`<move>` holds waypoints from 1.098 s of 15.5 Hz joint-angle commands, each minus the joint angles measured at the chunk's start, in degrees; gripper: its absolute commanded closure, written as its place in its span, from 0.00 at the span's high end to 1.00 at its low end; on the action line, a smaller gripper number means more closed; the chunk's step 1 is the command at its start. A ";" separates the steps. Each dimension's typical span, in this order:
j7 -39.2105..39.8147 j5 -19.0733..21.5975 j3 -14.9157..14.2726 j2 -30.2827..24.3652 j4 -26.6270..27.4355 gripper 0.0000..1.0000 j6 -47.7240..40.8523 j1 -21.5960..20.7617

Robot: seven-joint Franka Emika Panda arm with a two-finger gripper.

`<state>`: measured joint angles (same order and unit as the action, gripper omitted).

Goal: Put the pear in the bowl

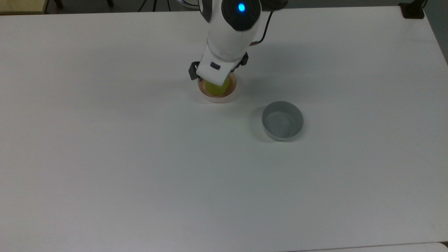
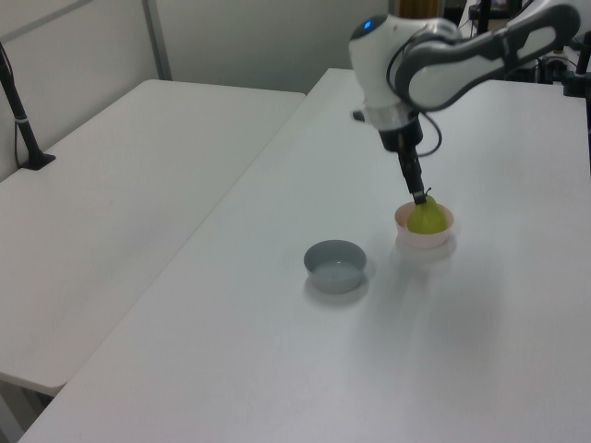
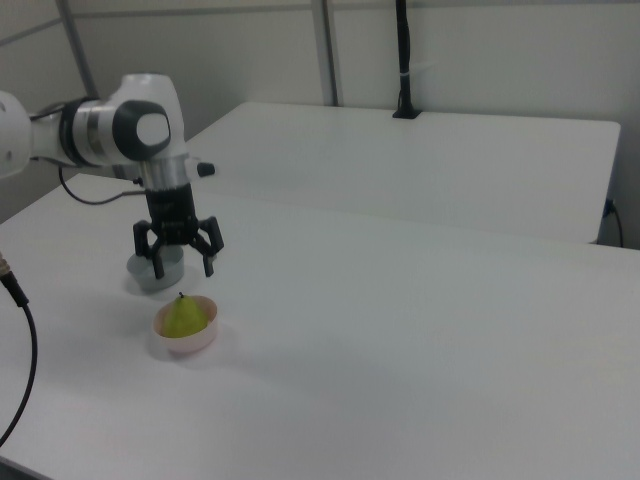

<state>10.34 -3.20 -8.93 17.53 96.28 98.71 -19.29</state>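
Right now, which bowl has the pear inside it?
The pink bowl, right below the open gripper, holds the pear. The grey bowl beside it has nothing in it.
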 commanded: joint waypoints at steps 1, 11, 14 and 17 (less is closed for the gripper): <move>-0.41 0.74 0.49 -7.59 0.76 1.00 -1.23 3.46; -9.54 2.42 1.98 -11.64 -2.33 1.00 -3.09 14.88; -8.93 2.24 2.07 -11.64 -2.33 1.00 -2.82 18.22; -8.84 2.15 1.55 -11.73 -2.42 1.00 -2.82 18.58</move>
<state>2.89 -1.55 -8.04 6.37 94.16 96.39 -1.18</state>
